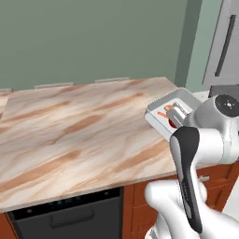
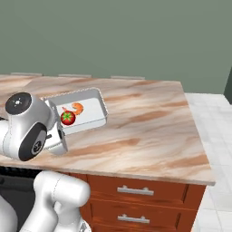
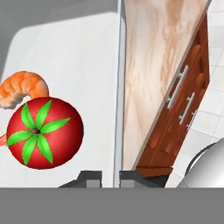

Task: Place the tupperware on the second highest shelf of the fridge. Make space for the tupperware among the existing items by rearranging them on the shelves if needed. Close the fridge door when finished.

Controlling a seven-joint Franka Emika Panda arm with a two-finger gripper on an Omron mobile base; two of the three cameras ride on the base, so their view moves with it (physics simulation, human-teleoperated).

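Claw (image 3: 110, 177) pinches the tupperware (image 3: 78, 57) rim — one fingertip (image 3: 89, 178) inside, one outside.

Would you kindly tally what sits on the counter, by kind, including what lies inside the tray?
Tupperware: 1
Tomato: 1
Shrimp: 1
Total: 3

I saw a marble-patterned counter (image 1: 79, 126) backed by a plain grey-green wall (image 2: 118, 36). Red-brown drawers (image 2: 136, 199) with silver bar handles sat beneath it, beside a black appliance front (image 1: 70, 217). Pale floor tiles (image 2: 213, 118) lay alongside.
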